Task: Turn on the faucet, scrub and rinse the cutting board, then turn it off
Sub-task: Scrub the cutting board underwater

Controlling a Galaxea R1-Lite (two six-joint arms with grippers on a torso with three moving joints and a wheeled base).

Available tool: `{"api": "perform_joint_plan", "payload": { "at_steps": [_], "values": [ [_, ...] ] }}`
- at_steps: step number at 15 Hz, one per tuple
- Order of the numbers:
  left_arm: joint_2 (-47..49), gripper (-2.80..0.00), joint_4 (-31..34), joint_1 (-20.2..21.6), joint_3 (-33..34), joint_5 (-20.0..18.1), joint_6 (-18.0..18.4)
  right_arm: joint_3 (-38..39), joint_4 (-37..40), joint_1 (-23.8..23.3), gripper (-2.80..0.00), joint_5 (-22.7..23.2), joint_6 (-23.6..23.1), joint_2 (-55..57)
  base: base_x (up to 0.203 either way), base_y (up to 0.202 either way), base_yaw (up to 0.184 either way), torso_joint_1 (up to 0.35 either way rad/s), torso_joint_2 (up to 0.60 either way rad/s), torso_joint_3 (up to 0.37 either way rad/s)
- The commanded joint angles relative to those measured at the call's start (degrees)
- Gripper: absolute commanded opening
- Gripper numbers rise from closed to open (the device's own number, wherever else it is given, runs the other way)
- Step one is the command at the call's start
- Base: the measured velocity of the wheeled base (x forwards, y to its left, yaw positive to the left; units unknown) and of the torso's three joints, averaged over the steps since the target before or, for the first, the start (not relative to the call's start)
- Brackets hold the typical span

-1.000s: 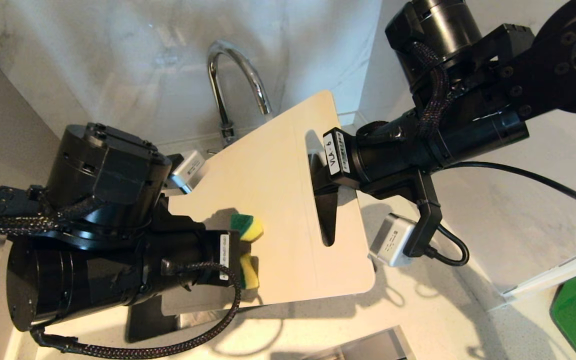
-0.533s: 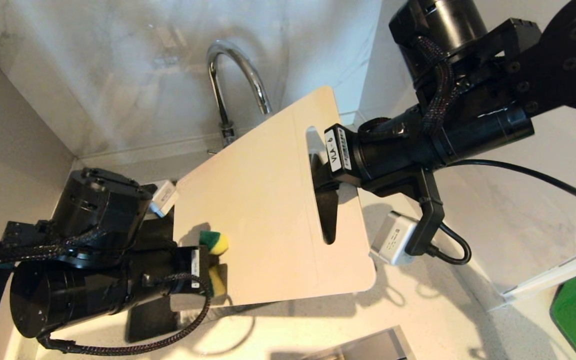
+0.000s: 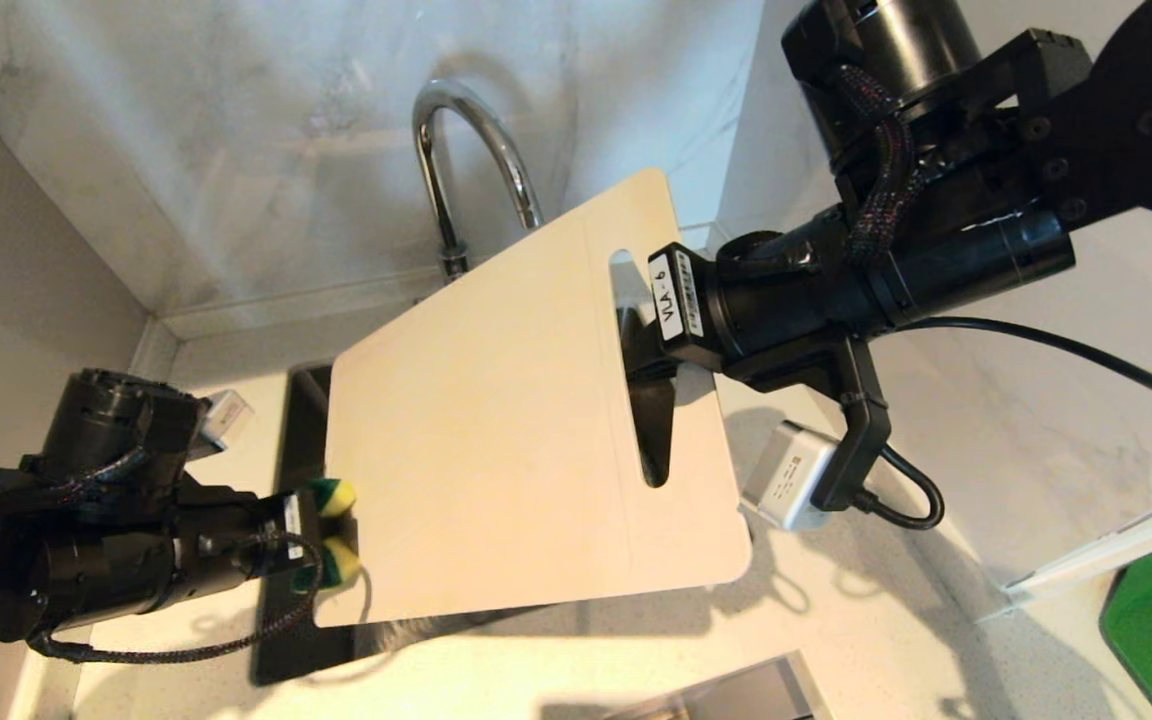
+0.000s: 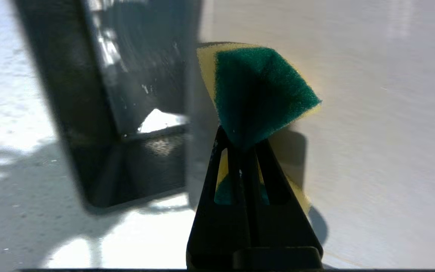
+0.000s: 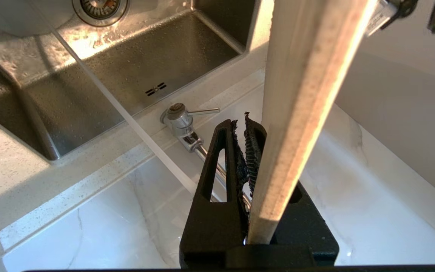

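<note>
Item 1. Left gripper (image 3: pixel 336 535), black two-finger pincer at 8 o'clock in the head view: pinched tight on a small yellow foam sponge with green scouring face (image 3: pixel 334 495). The sponge sits at the board's 9 o'clock edge, just at its margin; contact cannot be confirmed.

Item 2. Sink (image 5: pixel 89 75), rectangular brushed-steel basin set in a speckled white countertop (image 3: pixel 836 620), wet with droplets; it lies beneath the board.

Item 3. Faucet (image 3: pixel 466 150), tall chrome gooseneck tap at 12 o'clock, behind the board's far edge. Its thin side lever (image 5: pixel 202 112) shows in the right wrist view. A thin straight stream seems to fall toward the basin, so the water is judged on.

Item 4. Cutting board (image 3: pixel 506 430), large flat cream-white plastic rectangle with rounded corners and a slot handle, held tilted above the sink at centre.

Item 5. Right gripper (image 3: pixel 648 375), black pincer at 3 o'clock: clamped on the board's handle end, beside the slot.

Step judged in hand: scrubbing. The next move calls for bringing the sponge back across the board face with pressure, then rinsing under the spout.
</note>
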Motion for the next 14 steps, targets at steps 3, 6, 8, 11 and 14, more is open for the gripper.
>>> {"api": "perform_joint_plan", "payload": {
  "at_steps": [3,6,8,11,14],
  "values": [
    [-1.34,-2.8,-4.56,6.37,5.71,-3.68,-0.12,0.35,0.25,0.01,-2.8,0.02,-0.91,-0.22,0.0,0.0,0.0,0.0,0.0,0.0],
    [-3.25,-2.8,-4.6,9.57,8.03,-5.51,-0.12,0.52,0.23,0.01,-2.8,0.02,-0.91,-0.22,0.0,0.0,0.0,0.0,0.0,0.0],
    [-6.09,-2.8,-4.6,13.04,8.05,-7.94,0.22,0.52,0.25,0.01,-2.8,0.02,-0.91,-0.22,0.0,0.0,0.0,0.0,0.0,0.0],
    [-9.32,-2.8,-3.18,15.1,5.43,-10.42,0.5,0.83,0.25,-0.11,-2.8,0.02,-0.91,0.2,0.0,0.0,0.0,0.0,0.0,0.0],
    [-10.59,-2.8,-0.74,15.29,2.64,-10.71,0.21,1.13,0.25,-3.14,-2.8,0.02,-0.91,2.35,0.0,0.0,0.0,0.0,0.0,0.0]
  ]
}}
